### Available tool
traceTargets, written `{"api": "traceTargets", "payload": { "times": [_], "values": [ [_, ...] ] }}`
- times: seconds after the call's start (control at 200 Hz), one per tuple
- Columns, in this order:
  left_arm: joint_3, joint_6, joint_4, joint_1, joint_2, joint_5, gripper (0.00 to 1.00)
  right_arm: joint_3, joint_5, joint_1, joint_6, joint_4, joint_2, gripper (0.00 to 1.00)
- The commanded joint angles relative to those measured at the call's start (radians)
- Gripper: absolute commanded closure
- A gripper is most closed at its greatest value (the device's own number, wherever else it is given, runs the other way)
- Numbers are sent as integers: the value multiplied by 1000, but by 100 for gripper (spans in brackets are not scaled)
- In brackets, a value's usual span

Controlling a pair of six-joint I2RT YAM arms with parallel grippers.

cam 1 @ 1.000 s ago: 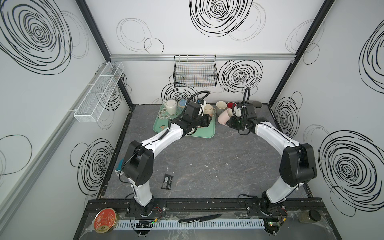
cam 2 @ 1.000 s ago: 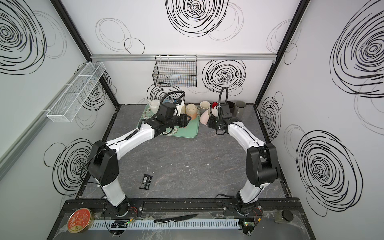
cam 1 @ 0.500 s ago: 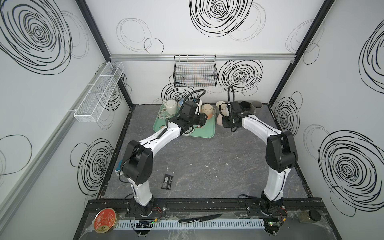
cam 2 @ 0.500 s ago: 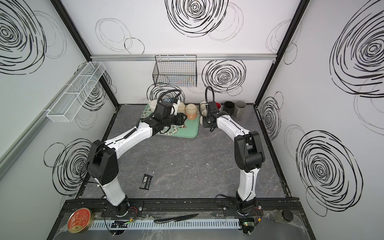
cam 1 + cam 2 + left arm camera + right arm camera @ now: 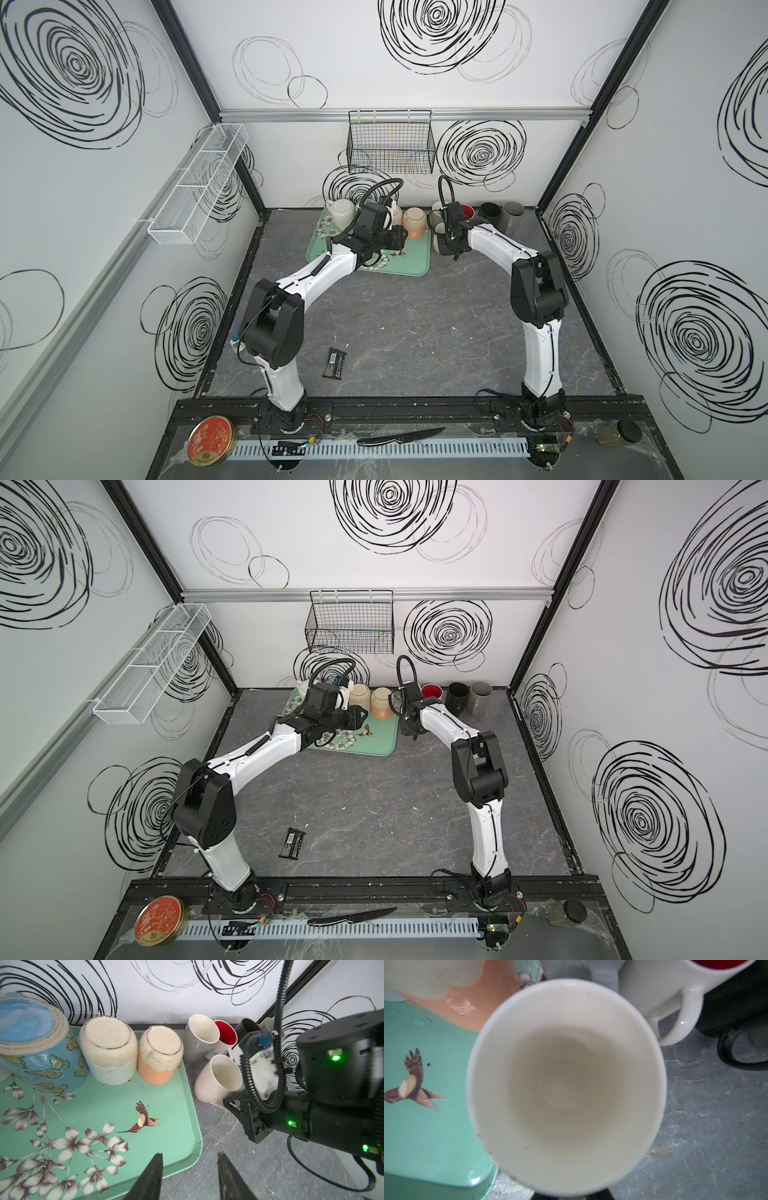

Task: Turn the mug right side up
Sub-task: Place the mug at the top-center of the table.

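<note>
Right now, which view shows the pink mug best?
Left wrist view: the pink mug shows nearly whole, mouth up, beside the tray. The right wrist view shows only its inside; in both top views the right arm partly hides it.

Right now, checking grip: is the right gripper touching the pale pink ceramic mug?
Touching: left wrist view shows the right gripper clamping the pale pink mug by its handle.

1. Both top views looked down from high in front, over the whole table (image 5: 395, 324) (image 5: 374, 796);
2. left wrist view hung close above the tray (image 5: 99, 1101);
3. right wrist view peered point-blank into the pink mug (image 5: 566, 1084); both wrist views shared these.
</note>
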Motion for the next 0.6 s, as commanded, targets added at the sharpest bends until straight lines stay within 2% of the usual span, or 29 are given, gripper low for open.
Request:
{"api": "traceTargets", "payload": {
  "times": [0.0,0.23,0.43,0.595],
  "values": [
    [-10,22,21,15,8,7,52,42,55,8,-27,-9,12,100],
    [-6,17,24,29,13,8,52,23,56,20,-28,-18,4,70],
    [-5,14,21,53,4,2,49,-1,36,34,-22,-16,-31,62],
    [-9,10,-6,110,-20,-29,48,-24,18,35,-15,-11,-84,60]
  ]
}}
